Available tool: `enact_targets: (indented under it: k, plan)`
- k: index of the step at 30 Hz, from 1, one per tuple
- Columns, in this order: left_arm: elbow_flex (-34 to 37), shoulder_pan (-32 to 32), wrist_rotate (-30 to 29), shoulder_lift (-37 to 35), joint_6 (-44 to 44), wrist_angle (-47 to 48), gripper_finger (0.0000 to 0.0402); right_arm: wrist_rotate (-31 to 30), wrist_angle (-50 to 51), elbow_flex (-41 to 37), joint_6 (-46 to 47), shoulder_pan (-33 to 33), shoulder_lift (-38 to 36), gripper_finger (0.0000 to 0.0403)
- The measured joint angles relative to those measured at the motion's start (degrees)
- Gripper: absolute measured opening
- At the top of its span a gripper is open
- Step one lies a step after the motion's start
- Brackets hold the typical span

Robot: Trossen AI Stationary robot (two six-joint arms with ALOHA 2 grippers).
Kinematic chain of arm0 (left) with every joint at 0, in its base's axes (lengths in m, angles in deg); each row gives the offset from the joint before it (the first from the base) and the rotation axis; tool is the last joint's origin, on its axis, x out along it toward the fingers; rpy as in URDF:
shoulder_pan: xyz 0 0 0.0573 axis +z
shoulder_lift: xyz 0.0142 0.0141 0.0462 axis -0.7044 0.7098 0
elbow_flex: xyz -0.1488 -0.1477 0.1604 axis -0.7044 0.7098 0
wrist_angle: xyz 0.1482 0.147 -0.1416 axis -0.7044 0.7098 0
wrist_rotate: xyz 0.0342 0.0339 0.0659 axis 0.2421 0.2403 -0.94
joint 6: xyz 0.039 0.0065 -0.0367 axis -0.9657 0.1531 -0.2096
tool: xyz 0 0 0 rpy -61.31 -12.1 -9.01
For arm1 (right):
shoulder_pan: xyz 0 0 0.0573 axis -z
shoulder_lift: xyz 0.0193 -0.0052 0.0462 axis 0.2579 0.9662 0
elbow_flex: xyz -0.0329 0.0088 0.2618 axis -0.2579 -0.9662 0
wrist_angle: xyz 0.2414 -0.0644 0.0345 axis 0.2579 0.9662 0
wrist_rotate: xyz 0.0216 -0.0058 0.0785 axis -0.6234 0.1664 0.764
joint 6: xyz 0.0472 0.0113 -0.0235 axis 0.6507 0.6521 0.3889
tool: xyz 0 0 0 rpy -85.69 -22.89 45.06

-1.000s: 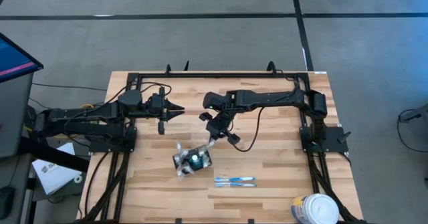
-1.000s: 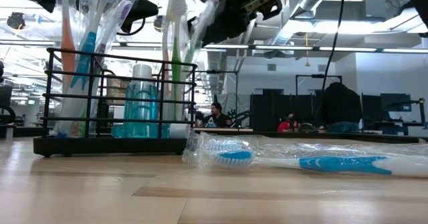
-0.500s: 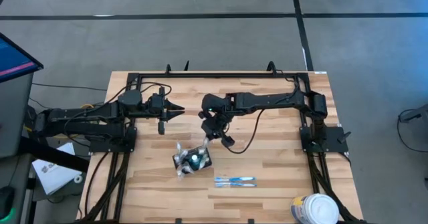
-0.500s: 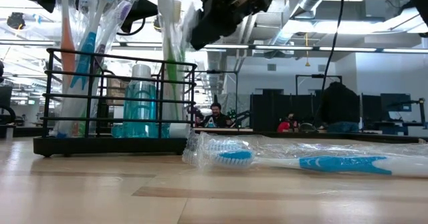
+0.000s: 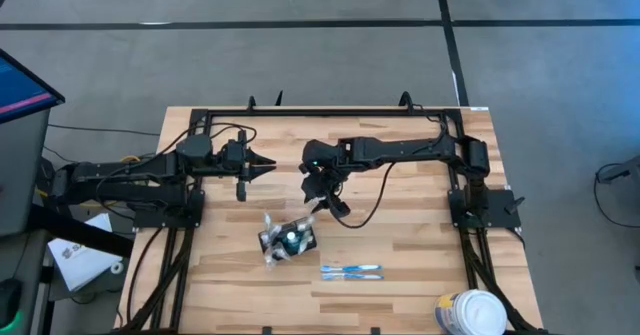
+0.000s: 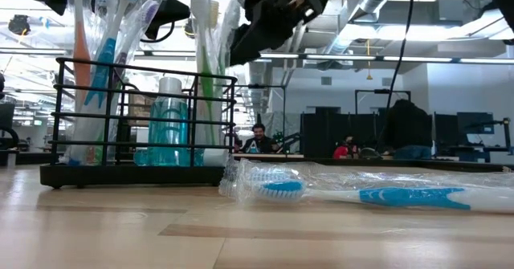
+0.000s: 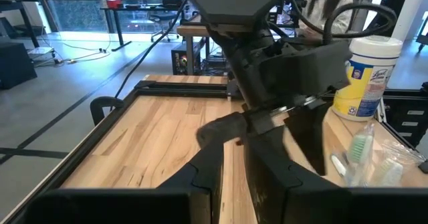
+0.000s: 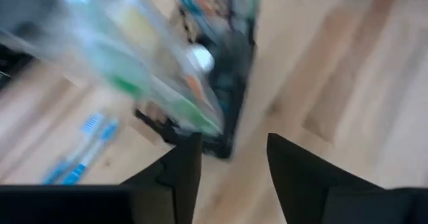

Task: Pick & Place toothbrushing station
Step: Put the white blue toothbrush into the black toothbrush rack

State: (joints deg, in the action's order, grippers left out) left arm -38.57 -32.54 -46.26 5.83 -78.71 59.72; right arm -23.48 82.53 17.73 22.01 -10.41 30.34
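Note:
The toothbrushing station (image 5: 288, 241), a black wire holder (image 6: 136, 171), stands on the wooden table near its middle. It is filled with upright toothbrushes and a blue bottle. A plastic-wrapped toothbrush with green on it (image 6: 210, 68) stands in the end of the holder nearest my right gripper. That gripper (image 5: 322, 207) hangs just above and beside this end, slanting down, open with nothing between its fingers (image 8: 233, 164). My left gripper (image 5: 270, 164) waits level at the far left, its fingers close together and holding nothing.
Two wrapped blue toothbrushes (image 5: 351, 271) lie flat near the front edge, right of the holder (image 6: 353, 193). A white round tub (image 5: 470, 315) stands at the front right corner. A black frame rail (image 5: 330, 112) runs along the far edge.
My right gripper has rolled its wrist above the holder and let go of the wrapped toothbrush. The toothbrush leaned toward the gripper and still leans that way in the holder. The holder itself has stayed in place.

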Motion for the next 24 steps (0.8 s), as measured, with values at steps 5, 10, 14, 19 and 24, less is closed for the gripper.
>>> enact_targets:
  k: [5,10,14,19,24]
  plan:
    - [0.0,0.0,0.0,0.0,0.0,0.0,0.0053,-7.4,2.0,0.0,-0.3,-0.4,0.0,0.0160]
    - [0.0,0.0,0.0,0.0,0.0,0.0,0.0053,-8.5,4.7,0.0,0.2,0.0,-0.3,0.0138]
    - [0.0,0.0,0.0,0.0,0.0,0.1,0.0053,-8.5,10.8,0.0,4.1,0.9,-0.6,0.0120]
    - [0.0,0.0,0.0,0.0,0.0,0.2,0.0053,-8.6,22.7,0.0,9.1,1.9,-0.5,0.0109]
    - [0.0,0.0,0.0,0.0,0.0,0.2,0.0053,-8.5,27.6,0.0,15.6,1.7,-0.1,0.0108]
